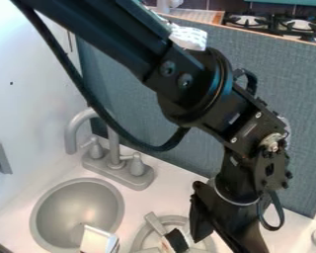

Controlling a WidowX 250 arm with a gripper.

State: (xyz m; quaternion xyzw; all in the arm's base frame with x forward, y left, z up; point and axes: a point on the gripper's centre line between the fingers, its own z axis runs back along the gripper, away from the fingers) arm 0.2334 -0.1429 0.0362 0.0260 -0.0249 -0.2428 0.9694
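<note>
One claw, mine [220, 234], hangs black and hard-edged at the lower right; whether it is spread, pressed together or pinching something, I cannot tell. Just beside it, toward the left, lies one small dark piece [177, 240] with a brown part, tilted over the round grey ring [142, 236]. One flat, light grey bar [155, 224] slants across the ring's rim. Further left, one white, box-like thing [98, 240] with flat faces and straight edges stands at the near rim of the basin [112, 190], a single smooth grey oval bowl. Between basin and ring, a narrow strip of smooth white counter [136, 202] gives me room; more of it runs behind the ring to the panel.

Beyond the basin rises one grey faucet [73, 129], its spout curved, with two knobs on one rounded base. Behind it, one tall blue-grey panel [147, 118], woven in texture, bounds my space with a straight top edge. Past that edge, two round burners sit under black grates on a stove [273, 24].
</note>
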